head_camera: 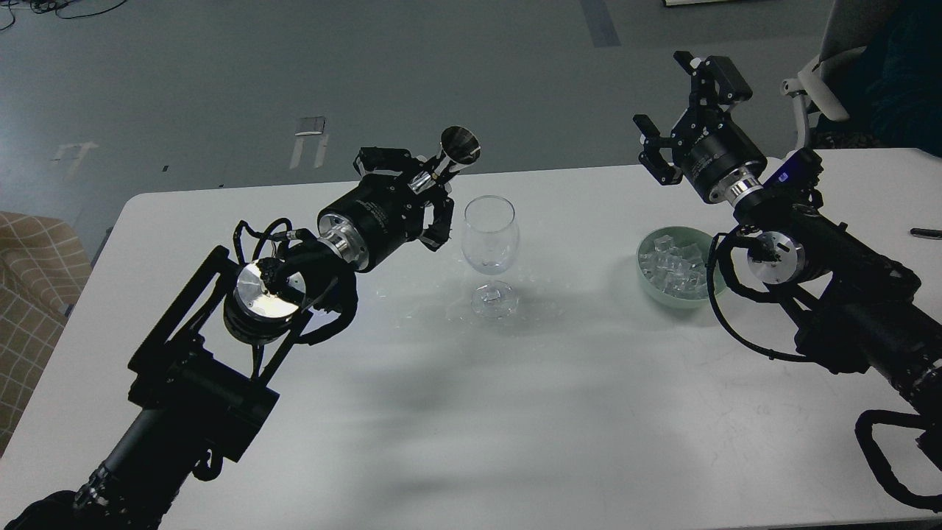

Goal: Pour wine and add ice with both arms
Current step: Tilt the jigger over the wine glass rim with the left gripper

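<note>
A clear stemmed glass (489, 243) stands upright at the middle of the white table (515, 412); I see no liquid in it. My left gripper (430, 184) is shut on a small metal measuring cup (458, 147), held just left of and above the glass rim, its mouth tilted up to the right. The wine does not show. The ice (673, 261) lies heaped in a pale green bowl (647, 283) to the right. My right gripper (673, 107) is open and empty, raised above and behind the bowl.
A dark pen (926, 233) lies at the table's right edge. A white chair (817, 88) stands behind the right arm. A checked cushion (33, 294) is left of the table. Small wet spots (412, 313) lie near the glass foot.
</note>
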{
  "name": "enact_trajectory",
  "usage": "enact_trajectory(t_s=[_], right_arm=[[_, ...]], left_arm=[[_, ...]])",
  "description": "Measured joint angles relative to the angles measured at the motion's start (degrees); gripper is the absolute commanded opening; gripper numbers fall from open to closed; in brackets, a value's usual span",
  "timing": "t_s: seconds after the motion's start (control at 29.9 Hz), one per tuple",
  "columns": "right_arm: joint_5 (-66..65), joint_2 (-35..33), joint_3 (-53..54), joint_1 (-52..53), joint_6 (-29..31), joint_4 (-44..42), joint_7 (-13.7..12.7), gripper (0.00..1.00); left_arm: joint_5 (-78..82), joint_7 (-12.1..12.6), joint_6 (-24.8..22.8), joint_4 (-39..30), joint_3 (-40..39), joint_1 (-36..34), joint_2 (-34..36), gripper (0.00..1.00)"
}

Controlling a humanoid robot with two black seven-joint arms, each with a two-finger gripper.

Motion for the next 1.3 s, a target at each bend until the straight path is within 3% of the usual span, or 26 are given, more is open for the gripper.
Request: enact_trajectory(t_s=[0.7,1.3], right_arm=[[0.0,0.1,0.0,-0.5,0.0,0.2,0.1,1.0],[0.0,0.4,-0.1,-0.7,0.0,0.5,0.1,1.0]], left_arm=[[12.9,0.8,0.0,-1.3,3.5,0.2,-0.1,0.0],[23.4,0.0,-3.2,-0.9,3.9,0.9,1.2,0.0]])
